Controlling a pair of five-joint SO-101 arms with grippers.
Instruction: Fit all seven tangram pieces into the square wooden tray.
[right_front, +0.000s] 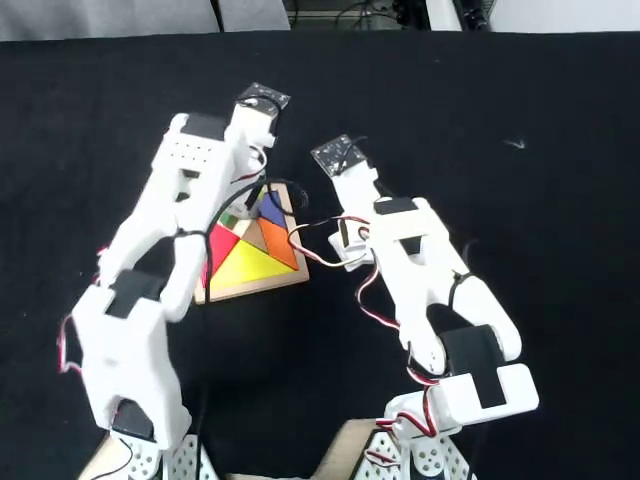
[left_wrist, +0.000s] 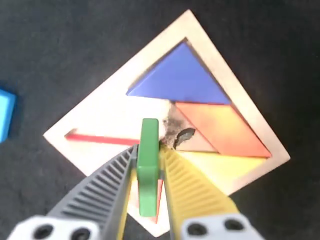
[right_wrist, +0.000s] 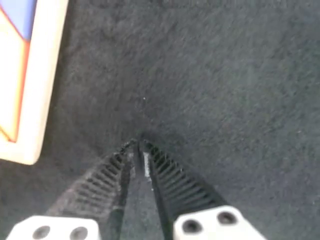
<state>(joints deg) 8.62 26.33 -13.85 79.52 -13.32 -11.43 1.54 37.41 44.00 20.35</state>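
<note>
Print/labels: speckled plate (right_front: 263, 97) on L wrist, another (right_front: 341, 155) on R wrist. Pattern too small to read.

L tool (left_wrist: 148, 147): pinching flat green wooden piece (left_wrist: 148, 170) on edge, one finger each side. Piece is held over the middle of the square wooden tray (left_wrist: 223, 75), its far end just beside the spot where the laid pieces meet. Touching tray floor or not: can't tell.

In tray: blue triangle piece (left_wrist: 180, 77) in one corner. Orange piece (left_wrist: 225, 127) touches it along one side. Yellow triangle piece (left_wrist: 220, 167) lies along orange's other edge. Red piece (left_wrist: 100, 138) shows as a thin strip, partly under L tool. Bare pale floor betw. red and blue. Dark smudge (left_wrist: 179, 134) at centre, can't tell what.

Light-blue piece (left_wrist: 6, 112) lies outside the tray on black cloth surface (right_front: 480, 150), apart from rim.

R tool (right_wrist: 136, 144): fingers pressed together, tips low over surface, near tray (right_wrist: 47, 75) outer rim, clear of it.

High view: L arm reaches over tray (right_front: 250, 288); R arm alongside, just off tray's edge.
</note>
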